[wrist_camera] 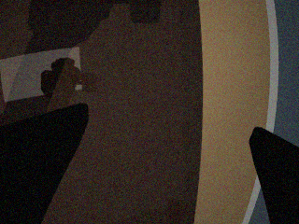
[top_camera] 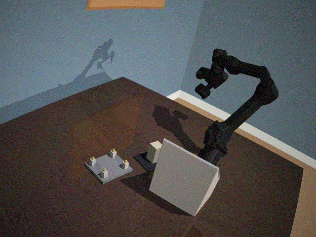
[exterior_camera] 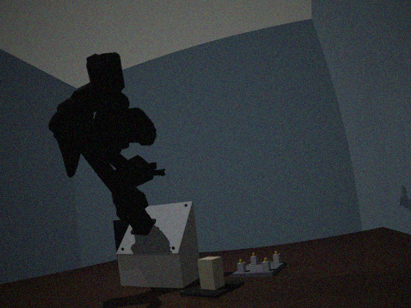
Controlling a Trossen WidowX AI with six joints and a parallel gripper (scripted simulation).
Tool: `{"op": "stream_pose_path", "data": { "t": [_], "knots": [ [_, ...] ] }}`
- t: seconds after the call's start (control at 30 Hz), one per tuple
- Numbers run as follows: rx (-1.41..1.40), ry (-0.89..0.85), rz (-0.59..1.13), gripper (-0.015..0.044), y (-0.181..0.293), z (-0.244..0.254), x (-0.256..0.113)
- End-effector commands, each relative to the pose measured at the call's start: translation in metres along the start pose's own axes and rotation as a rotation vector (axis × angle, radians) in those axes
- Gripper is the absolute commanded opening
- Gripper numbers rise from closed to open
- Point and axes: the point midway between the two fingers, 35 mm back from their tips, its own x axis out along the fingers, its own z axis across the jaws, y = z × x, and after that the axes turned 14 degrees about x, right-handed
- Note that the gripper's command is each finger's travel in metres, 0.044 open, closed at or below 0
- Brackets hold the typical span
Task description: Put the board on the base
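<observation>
The black board (top_camera: pixel 143 163) (exterior_camera: pixel 199 292) lies flat on the table, with its cream block-shaped handle (top_camera: pixel 153 154) (exterior_camera: pixel 211 273) upright on top. In the top view a white wedge hides part of the board. The grey base (top_camera: pixel 109 164) (exterior_camera: pixel 255 274) lies beside the board, its four posts bare and each topped by a gold pin. My gripper (top_camera: pixel 200 82) (wrist_camera: pixel 175 125) is open and empty, high above the table and well away from the board and base. Neither the board nor the base can be made out in the wrist view.
The white wedge-shaped block (top_camera: pixel 183 178) (exterior_camera: pixel 152 270) stands close beside the board, near the arm's foot. The table edge and the light brown floor (wrist_camera: pixel 234 93) show in the wrist view. Blue walls stand beyond the table.
</observation>
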Motion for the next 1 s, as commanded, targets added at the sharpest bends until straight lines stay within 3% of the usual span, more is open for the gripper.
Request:
{"op": "stream_pose_path", "data": {
  "t": [0.0, 0.27, 0.53, 0.8, 0.97],
  "knots": [
    [0.028, -0.142, 0.018, 0.0440, -0.007, 0.064, 0.006],
    [0.118, -0.379, 0.146, 0.0440, 0.004, 0.201, -0.019],
    [0.154, -0.419, 0.342, 0.0440, 0.064, 0.304, -0.072],
    [0.161, -0.380, 0.388, 0.0440, 0.093, 0.324, -0.090],
    [0.161, -0.379, 0.387, 0.0440, 0.104, 0.336, -0.061]
  ]
}}
